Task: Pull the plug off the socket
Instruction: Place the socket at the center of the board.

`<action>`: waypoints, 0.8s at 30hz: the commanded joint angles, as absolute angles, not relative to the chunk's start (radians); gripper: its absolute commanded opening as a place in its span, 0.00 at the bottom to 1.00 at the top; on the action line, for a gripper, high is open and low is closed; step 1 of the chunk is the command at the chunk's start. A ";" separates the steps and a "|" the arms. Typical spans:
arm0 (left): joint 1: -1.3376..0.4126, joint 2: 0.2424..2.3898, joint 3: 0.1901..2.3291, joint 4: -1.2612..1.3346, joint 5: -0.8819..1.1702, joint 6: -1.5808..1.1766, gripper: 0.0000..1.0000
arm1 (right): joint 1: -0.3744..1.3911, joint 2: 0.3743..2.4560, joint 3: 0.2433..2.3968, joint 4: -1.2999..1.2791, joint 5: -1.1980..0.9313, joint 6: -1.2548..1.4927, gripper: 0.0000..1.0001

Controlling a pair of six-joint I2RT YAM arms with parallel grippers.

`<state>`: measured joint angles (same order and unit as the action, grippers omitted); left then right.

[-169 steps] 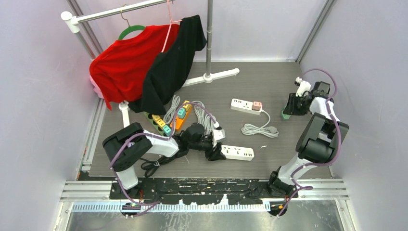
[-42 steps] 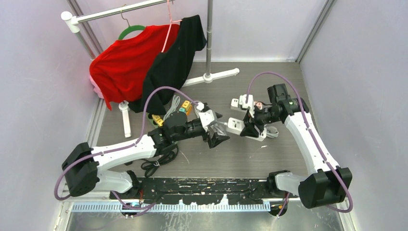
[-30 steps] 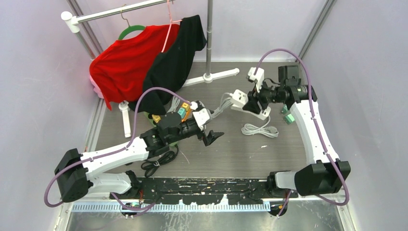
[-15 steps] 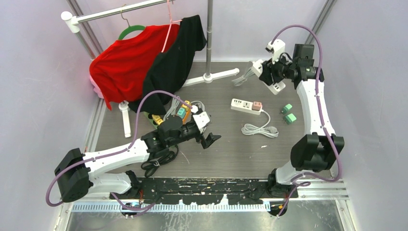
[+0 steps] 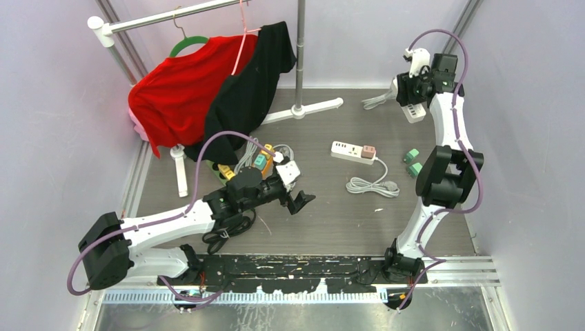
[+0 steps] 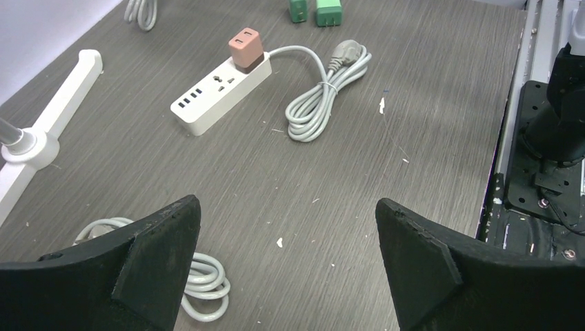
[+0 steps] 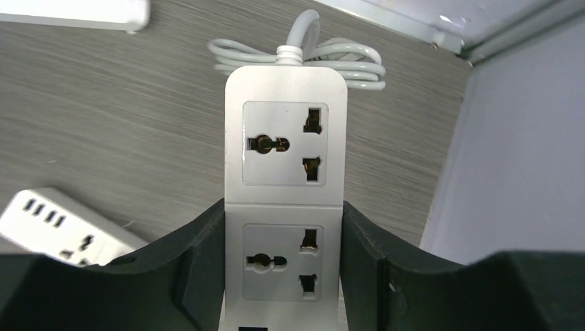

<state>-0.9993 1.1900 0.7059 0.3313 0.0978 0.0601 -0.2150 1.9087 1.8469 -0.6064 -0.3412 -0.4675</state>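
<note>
A white power strip (image 5: 352,151) with a pink plug (image 5: 368,151) seated in it lies mid-table; both also show in the left wrist view, strip (image 6: 207,103) and plug (image 6: 246,48). My left gripper (image 5: 301,201) is open and empty, raised over bare table (image 6: 286,234), well short of that strip. My right gripper (image 5: 412,98) is at the far right back corner, shut on a second white power strip (image 7: 284,200). That strip's visible sockets are empty and its grey cable (image 7: 296,58) trails behind it.
Two green plugs (image 5: 412,162) and a coiled grey cable (image 5: 372,185) lie right of the plugged strip. An orange strip with coloured plugs (image 5: 259,162) and cable coils sit by my left arm. A clothes rack with a red shirt (image 5: 181,93) and a black one stands back left.
My right arm has swung further to the back right corner, carrying the second white strip and its cable. My left gripper has opened wider and risen.
</note>
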 commanded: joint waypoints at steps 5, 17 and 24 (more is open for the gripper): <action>-0.991 1.208 0.706 0.387 0.086 0.046 0.96 | -0.215 2.003 1.826 -0.461 -0.143 -0.340 0.05; -0.979 1.241 0.734 0.371 0.107 0.045 0.96 | -0.206 2.157 1.856 -0.486 -0.095 -0.161 0.09; -0.973 1.262 0.752 0.369 0.121 0.041 0.96 | -0.173 2.222 1.881 -0.480 -0.048 -0.186 0.19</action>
<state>-0.9802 1.2552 0.7029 0.3309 0.1024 0.0525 -0.2050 2.2063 1.8244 -0.5030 -0.0753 -0.1875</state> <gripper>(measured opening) 0.961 0.575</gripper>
